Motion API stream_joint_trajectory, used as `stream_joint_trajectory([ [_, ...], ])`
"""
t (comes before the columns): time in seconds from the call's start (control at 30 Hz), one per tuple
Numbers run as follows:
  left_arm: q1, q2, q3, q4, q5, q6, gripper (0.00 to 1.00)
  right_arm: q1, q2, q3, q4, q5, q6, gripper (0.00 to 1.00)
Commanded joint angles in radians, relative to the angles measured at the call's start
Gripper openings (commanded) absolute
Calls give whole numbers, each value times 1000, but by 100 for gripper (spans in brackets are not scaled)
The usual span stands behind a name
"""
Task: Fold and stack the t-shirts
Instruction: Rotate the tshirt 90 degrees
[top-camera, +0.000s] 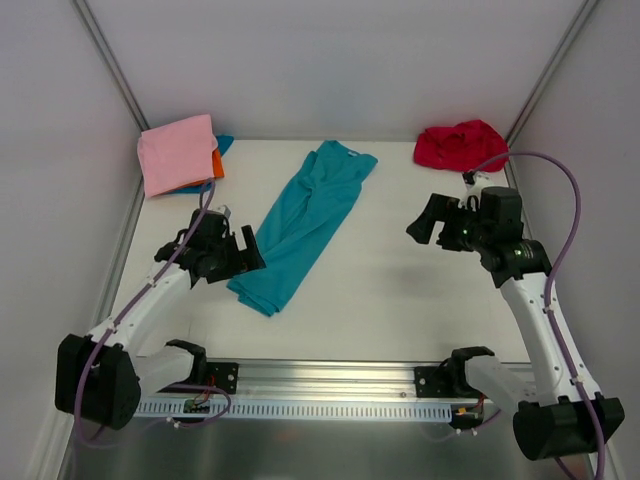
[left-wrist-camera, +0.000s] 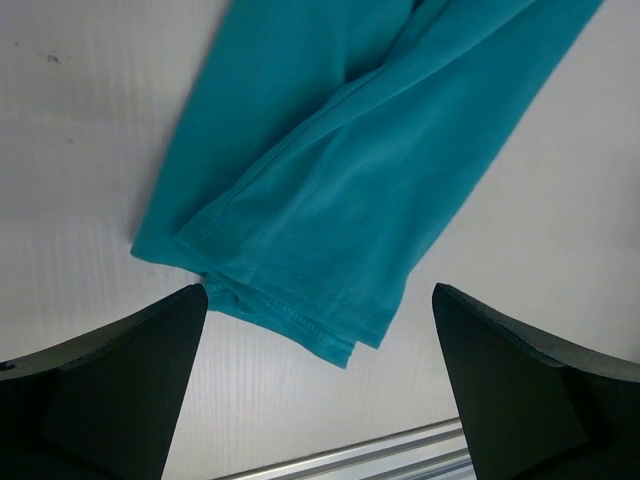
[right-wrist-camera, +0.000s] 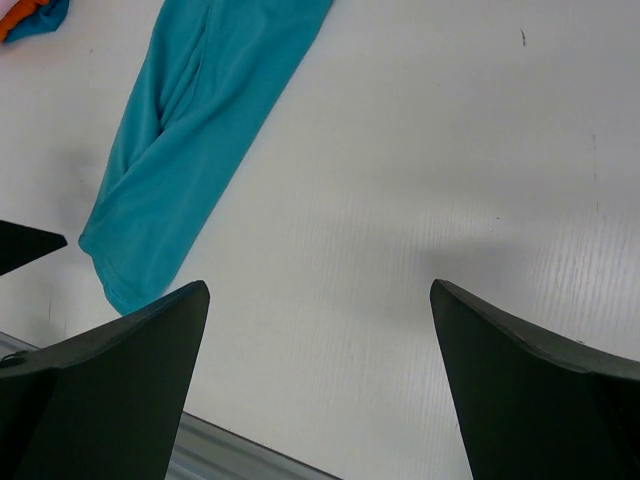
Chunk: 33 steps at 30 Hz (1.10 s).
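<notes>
- Table (top-camera: 400, 290): white top, holds all the shirts; both arm bases sit at its near edge.
- Teal t-shirt (top-camera: 305, 222): folded lengthwise into a long narrow strip. It lies flat on a diagonal, neck end at far centre, hem end toward the near left. Not stacked.
- Pink t-shirt (top-camera: 177, 152): folded, far-left corner, top of a pile.
- Red t-shirt (top-camera: 460, 146): crumpled heap in the far-right corner, well apart from the rest.
- Orange t-shirt (top-camera: 216, 164) and blue t-shirt (top-camera: 222, 145): only edges show from under the pink one.
- Left gripper (left-wrist-camera: 318, 300): jaws spread wide, holding nothing, positioned at the teal strip's hem end. Hem corner sits between the fingers in the wrist view; can't tell if there's contact.
- Right gripper (right-wrist-camera: 320, 295): jaws spread wide, empty, over bare table to the right of the teal strip.
</notes>
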Motion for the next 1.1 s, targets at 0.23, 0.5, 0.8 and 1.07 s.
stream_joint_trajectory([
  [0.23,-53,235,-4,45,-42,-45,99,2,-121,9,-64,14,0,99],
  [0.5,-129,429,85,-68,-195,-36,99,4,-156,4,-67,-1,20,99],
  [0.8,-336,687,232,-169,-176,-95,99,1,-216,6,-100,-4,2,100],
  [1.07,-562,782,436,-240,-90,-207,99,-10,-253,-39,-100,-16,-1,99],
])
